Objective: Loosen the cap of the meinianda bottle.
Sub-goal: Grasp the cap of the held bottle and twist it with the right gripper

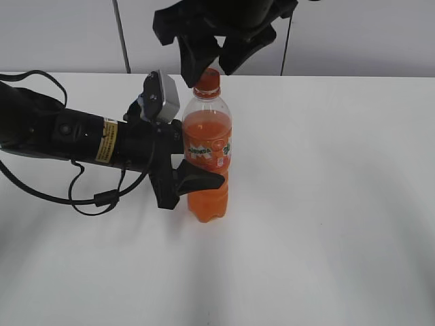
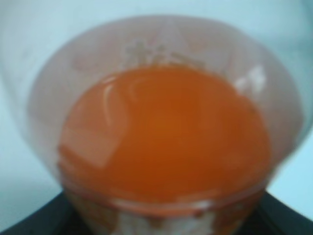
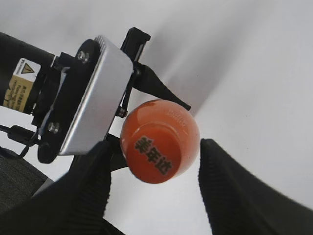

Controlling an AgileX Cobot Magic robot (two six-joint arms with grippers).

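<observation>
My left gripper (image 1: 197, 178) clamps the meinianda bottle (image 1: 208, 153) at its label, upright on the counter (image 1: 326, 204). My right gripper (image 3: 151, 191) is spread, straddling the cap (image 3: 160, 147) from above, not touching. Pre-grasp step; next I should close on the cap, then twist.

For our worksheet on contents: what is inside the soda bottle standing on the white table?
The bottle holds orange drink up to its shoulder, with clear space above. The label hides the drink in the middle, and the cap covers the mouth.
</observation>
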